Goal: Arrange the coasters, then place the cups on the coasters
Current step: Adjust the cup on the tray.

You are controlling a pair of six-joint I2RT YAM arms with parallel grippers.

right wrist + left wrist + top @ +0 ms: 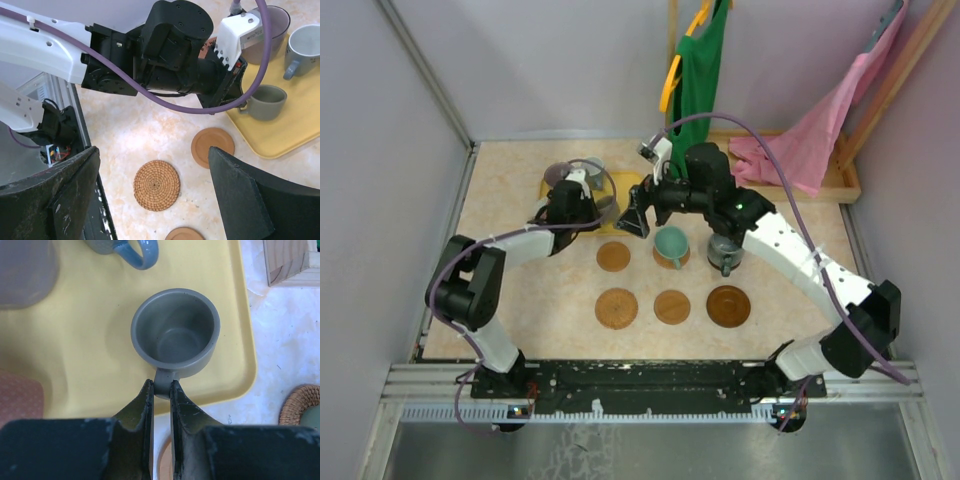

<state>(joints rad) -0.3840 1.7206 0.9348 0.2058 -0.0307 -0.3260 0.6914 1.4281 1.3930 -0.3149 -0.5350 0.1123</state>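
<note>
Beyond the left fingers and the grey cup, a blue-handled cup and a purplish cup crowded the yellow tray; the worktop rightward lay open. The left arm barred the way ahead of the right fingers.

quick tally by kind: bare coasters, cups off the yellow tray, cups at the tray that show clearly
bare round brown coasters: 4
cups off the yellow rectangular tray (teal cup, dark grey cup): 2
cups at the tray (purplish-grey cup, pale grey mug with blue handle, grey-green cup): 3
total: 9
</note>
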